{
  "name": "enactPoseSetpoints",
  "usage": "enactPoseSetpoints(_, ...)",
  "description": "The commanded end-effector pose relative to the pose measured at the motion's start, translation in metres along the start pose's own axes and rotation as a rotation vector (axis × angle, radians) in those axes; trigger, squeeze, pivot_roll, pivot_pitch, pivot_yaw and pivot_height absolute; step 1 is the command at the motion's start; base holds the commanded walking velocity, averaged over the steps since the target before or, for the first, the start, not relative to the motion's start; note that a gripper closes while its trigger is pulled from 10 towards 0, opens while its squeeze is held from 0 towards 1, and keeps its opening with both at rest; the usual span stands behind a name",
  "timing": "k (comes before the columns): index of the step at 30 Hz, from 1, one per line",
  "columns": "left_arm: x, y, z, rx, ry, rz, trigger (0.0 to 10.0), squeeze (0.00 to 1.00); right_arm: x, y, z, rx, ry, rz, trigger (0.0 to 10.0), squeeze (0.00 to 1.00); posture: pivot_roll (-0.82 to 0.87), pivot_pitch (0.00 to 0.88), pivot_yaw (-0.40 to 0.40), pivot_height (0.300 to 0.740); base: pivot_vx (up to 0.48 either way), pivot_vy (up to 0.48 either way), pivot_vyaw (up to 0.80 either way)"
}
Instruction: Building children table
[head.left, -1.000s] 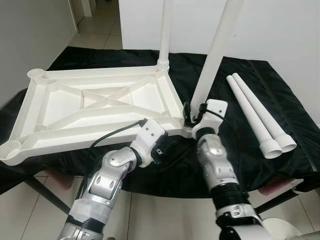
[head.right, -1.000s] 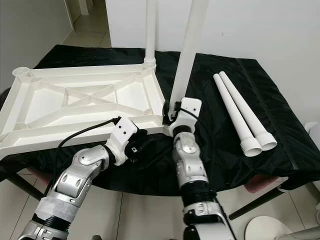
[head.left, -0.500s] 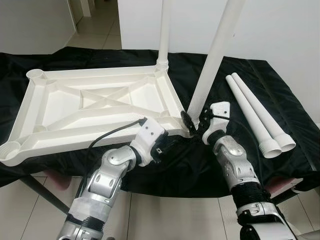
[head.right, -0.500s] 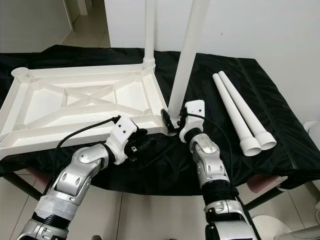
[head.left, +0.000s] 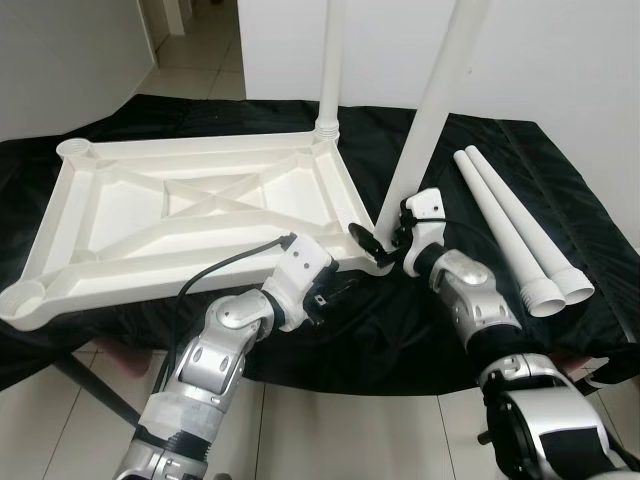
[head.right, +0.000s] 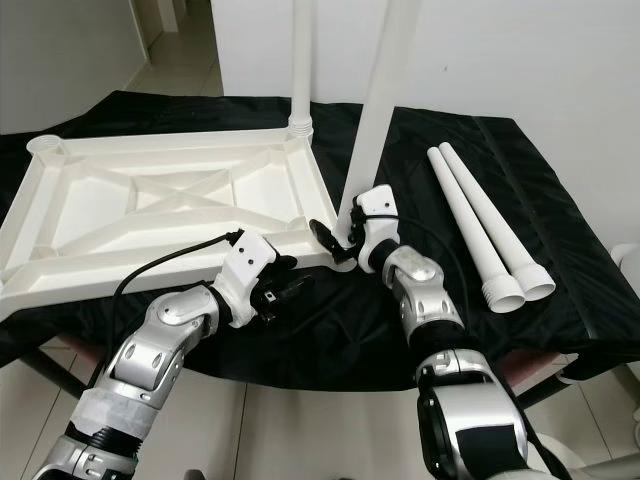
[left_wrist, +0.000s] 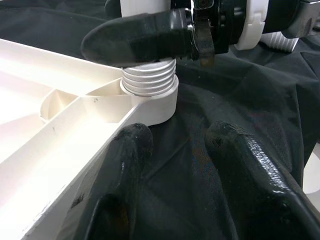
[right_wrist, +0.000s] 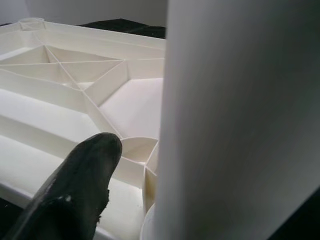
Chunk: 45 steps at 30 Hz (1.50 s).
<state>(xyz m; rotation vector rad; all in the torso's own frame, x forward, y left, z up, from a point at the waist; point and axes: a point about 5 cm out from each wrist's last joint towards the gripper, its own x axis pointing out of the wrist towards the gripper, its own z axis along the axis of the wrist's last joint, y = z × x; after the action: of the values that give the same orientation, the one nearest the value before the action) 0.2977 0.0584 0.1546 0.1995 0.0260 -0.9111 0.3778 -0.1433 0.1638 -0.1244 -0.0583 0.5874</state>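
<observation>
- My right gripper (head.left: 382, 243) has its fingers spread around the base of the near leg (head.left: 432, 120), which stands in the corner socket (left_wrist: 152, 95) of the upturned tabletop (head.left: 190, 215).
- That leg tilts; the threads look only partly seated, so turning it now could cross-thread it or pop it out.
- My left gripper (left_wrist: 175, 160) is open, one finger against the tabletop's edge, gripping nothing; the top may slide on the cloth (head.left: 500, 180).
- Two spare legs (head.left: 515, 225) lie to the right and could roll off.
</observation>
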Motion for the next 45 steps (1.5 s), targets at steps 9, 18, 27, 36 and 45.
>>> enactPoseSetpoints(9, -0.002, -0.001, 0.001, -0.002, 0.004, 0.027, 10.0, 0.0, -0.006, -0.003, -0.017, 0.036, 0.067, 0.027, 0.0, 0.0, 0.04, 0.043, -0.022, 0.74, 0.0, 0.0, 0.0)
enactPoseSetpoints(18, -0.001, -0.001, 0.001, -0.001, 0.004, 0.024, 10.0, 0.0, -0.007, -0.007, -0.022, 0.119, 0.048, -0.061, 10.0, 0.0, 0.03, 0.044, -0.024, 0.74, 0.0, 0.0, 0.0)
enactPoseSetpoints(27, 0.0, -0.003, 0.0, 0.001, 0.005, 0.022, 10.0, 0.0, -0.002, 0.001, -0.025, 0.172, 0.036, -0.208, 10.0, 0.0, 0.03, 0.039, -0.03, 0.74, 0.0, 0.0, 0.0)
enactPoseSetpoints(36, -0.001, -0.004, 0.0, -0.002, 0.006, 0.02, 10.0, 0.0, 0.006, 0.014, -0.025, 0.245, 0.03, -0.449, 10.0, 0.0, 0.03, 0.035, -0.039, 0.74, 0.0, 0.0, 0.0)
enactPoseSetpoints(45, -0.001, -0.007, -0.002, -0.008, 0.007, 0.021, 10.0, 0.0, 0.012, 0.033, -0.011, 0.345, -0.052, -0.674, 10.0, 0.0, 0.03, 0.026, -0.041, 0.74, 0.0, 0.0, 0.0)
